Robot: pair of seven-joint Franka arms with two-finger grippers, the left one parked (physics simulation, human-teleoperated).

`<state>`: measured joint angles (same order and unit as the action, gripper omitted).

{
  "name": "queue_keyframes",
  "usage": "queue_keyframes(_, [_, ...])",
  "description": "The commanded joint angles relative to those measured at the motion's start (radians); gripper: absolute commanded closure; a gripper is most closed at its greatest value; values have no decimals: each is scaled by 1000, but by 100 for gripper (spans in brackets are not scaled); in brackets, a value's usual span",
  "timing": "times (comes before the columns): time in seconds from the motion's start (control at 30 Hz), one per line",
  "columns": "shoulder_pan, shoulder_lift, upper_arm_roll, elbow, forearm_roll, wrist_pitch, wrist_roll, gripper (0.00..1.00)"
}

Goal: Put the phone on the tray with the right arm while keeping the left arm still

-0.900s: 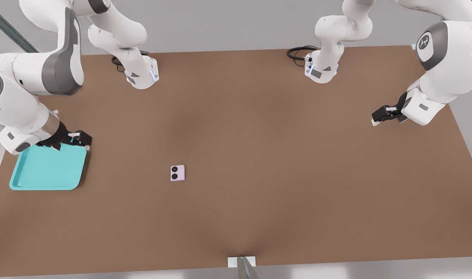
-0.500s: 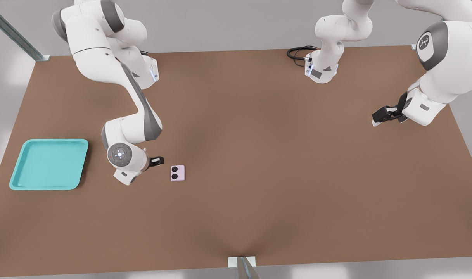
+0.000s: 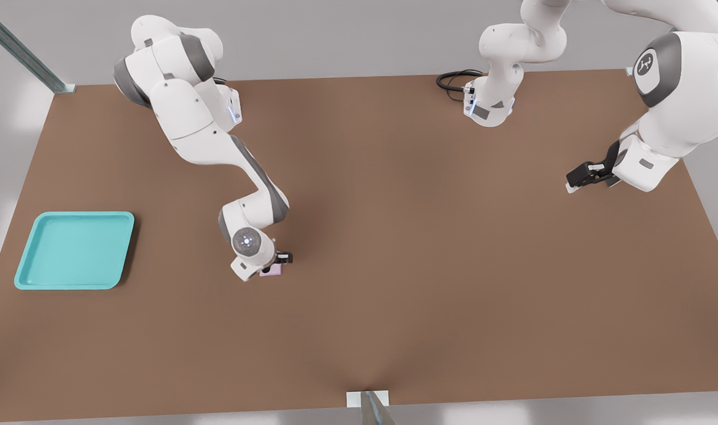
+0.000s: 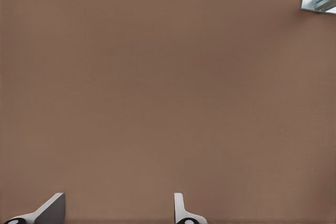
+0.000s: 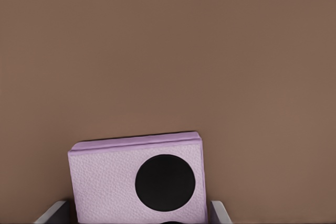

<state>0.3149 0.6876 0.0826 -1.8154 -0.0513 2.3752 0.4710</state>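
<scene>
Phone (image 5: 137, 181): pale pink, textured face, black round circle, flat on brown bench (image 3: 429, 248); my pincer (image 3: 274, 264) spread apart, straddling it.

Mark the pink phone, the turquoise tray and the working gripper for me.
Pale pink folded phone (image 5: 137, 182): right wrist view, on its textured face.
Shallow turquoise plastic tray (image 3: 74, 249): front view, on its bare floor.
Black two-finger gripper (image 3: 281, 260): front view, over the phone.
</scene>
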Motion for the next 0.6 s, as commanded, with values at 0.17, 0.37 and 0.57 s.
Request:
queue_keyframes(0.17, [0,-2,0,-7,1,64,276,2])
queue_keyframes(0.37, [0,-3,2,-7,-15,61,275,16])
queue_keyframes(0.57, [-7,-19,0,-1,-16,53,273,19])
